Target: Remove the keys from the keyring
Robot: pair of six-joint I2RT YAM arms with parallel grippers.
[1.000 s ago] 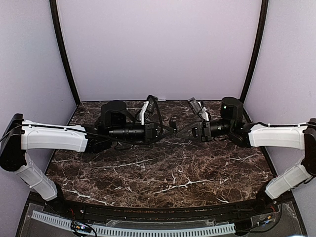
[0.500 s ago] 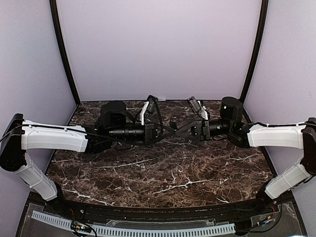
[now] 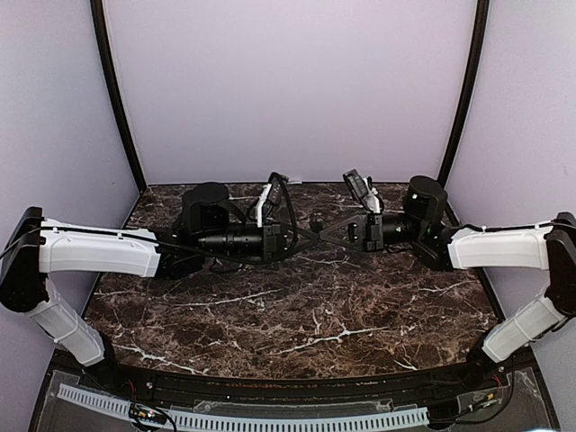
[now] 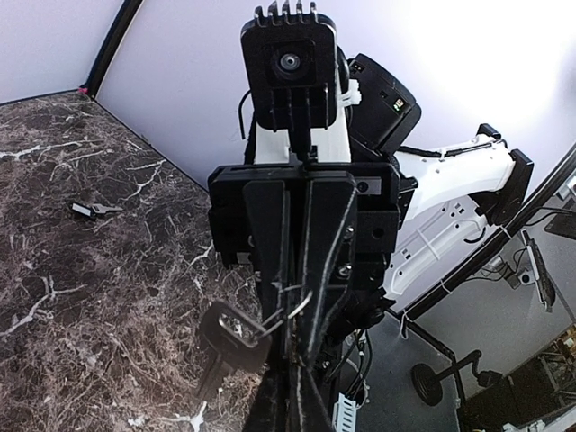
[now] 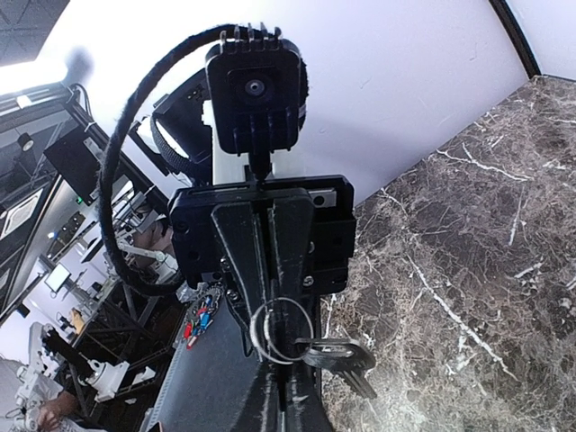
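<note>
Meeting tip to tip above the table's [image 3: 297, 315] far middle, the left gripper [image 3: 310, 236] and right gripper [image 3: 326, 236] both clench the keyring [image 5: 282, 328]. A hanging key [image 5: 337, 355] dangles from it, long axis slanting down toward the marble. A loose key [image 4: 94, 209] lies flat near the far wall.

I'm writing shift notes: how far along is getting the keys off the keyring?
Done: a loose key lies on the table. In hand: the left fingers and right fingers are both closed at the keyring, held above the table. Remaining: at least one hanging key is on the keyring, not yet slid off.
</note>
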